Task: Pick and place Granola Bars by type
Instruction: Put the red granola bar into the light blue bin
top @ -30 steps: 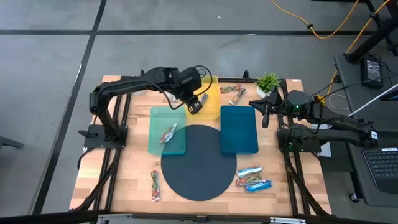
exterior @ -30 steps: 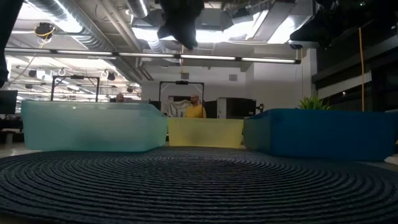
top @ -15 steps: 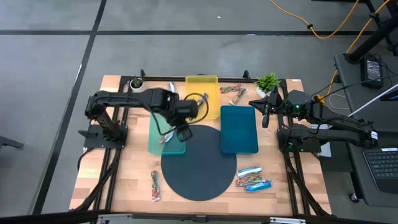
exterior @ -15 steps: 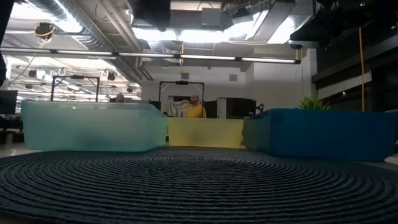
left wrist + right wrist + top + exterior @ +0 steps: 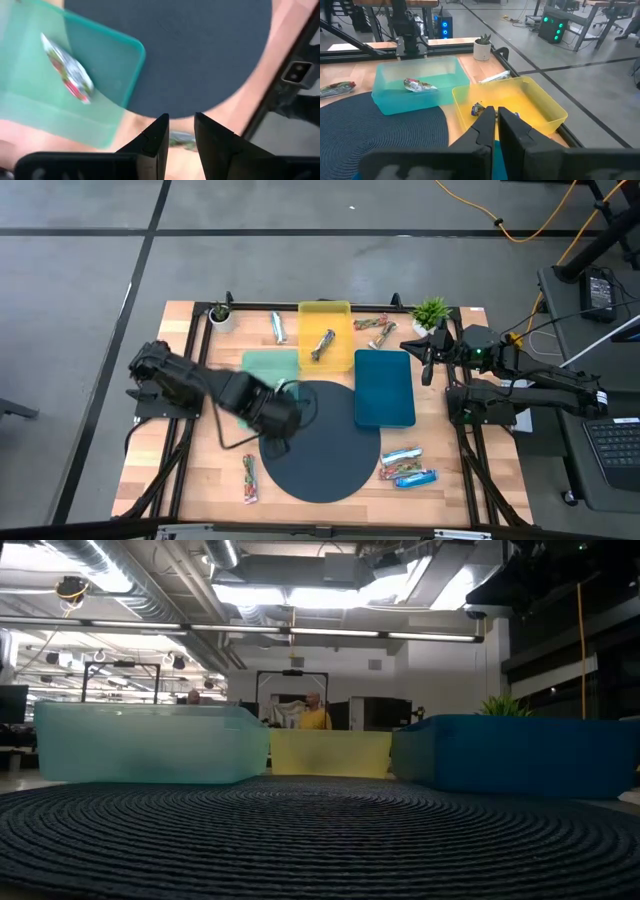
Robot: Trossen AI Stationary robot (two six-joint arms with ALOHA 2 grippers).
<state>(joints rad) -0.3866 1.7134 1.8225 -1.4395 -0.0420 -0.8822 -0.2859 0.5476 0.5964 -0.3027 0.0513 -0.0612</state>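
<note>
Sorting is partly done, judging by where things lie: one red-patterned bar (image 5: 67, 75) sits in the teal tray (image 5: 395, 77) and one brown bar (image 5: 322, 345) in the yellow tray (image 5: 325, 310), while the blue tray (image 5: 385, 387) looks bare. Left to place: a silver bar (image 5: 278, 327) at the table's back edge, two bars (image 5: 376, 330) beside the plant (image 5: 431, 311), two blue-white bars (image 5: 407, 465) and a red-green one near the front right corner, and one bar (image 5: 249, 478) near the front left. The left gripper (image 5: 179, 131), slightly parted and carrying nothing, hangs between mat (image 5: 320, 440) and that front-left bar. The right gripper (image 5: 496, 116), clenched and without a load, waits at the right edge.
</note>
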